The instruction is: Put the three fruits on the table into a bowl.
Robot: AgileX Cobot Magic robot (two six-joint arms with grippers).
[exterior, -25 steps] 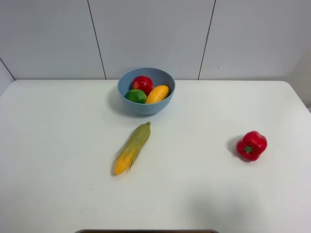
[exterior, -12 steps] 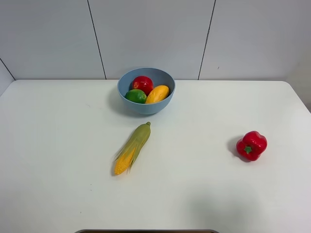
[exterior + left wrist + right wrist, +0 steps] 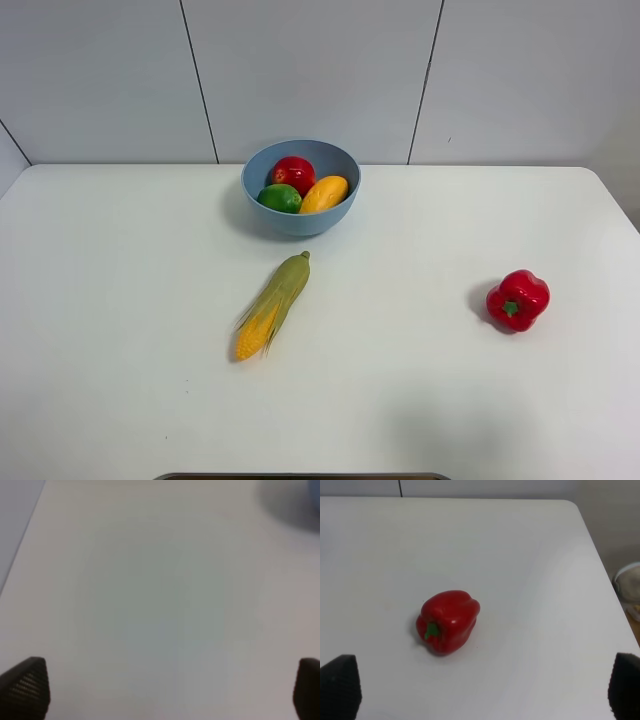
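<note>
1. The white table (image 3: 120,300) fills the high view. Neither arm shows there; each gripper appears only in its own wrist view.
2. The left gripper (image 3: 160,692) hangs over bare tabletop with its jaws spread wide, and one dark fingertip (image 3: 27,685) sits at each lower corner of that picture. Nothing lies between them.
3. Left of centre at the back of the table stands the light-blue bowl (image 3: 301,222), near the wall. All three fruits lie inside it, packed together: the dark-green lime (image 3: 280,198) at the left front, the shiny red apple (image 3: 294,172) behind it, and the yellow-orange mango (image 3: 324,193) on the right, tilted against the apple.
4. In front of the bowl, apart from it, a corn cob (image 3: 272,306) lies slantwise on the table, its green husk tip towards the bowl and its yellow kernels towards the near edge.
5. Well to the right, a red bell pepper (image 3: 518,299) rests on its side, green stem facing forward.
6. The right gripper (image 3: 482,687) is spread wide too and holds nothing; the pepper lies ahead of it, clear of both fingertips (image 3: 340,685).
</note>
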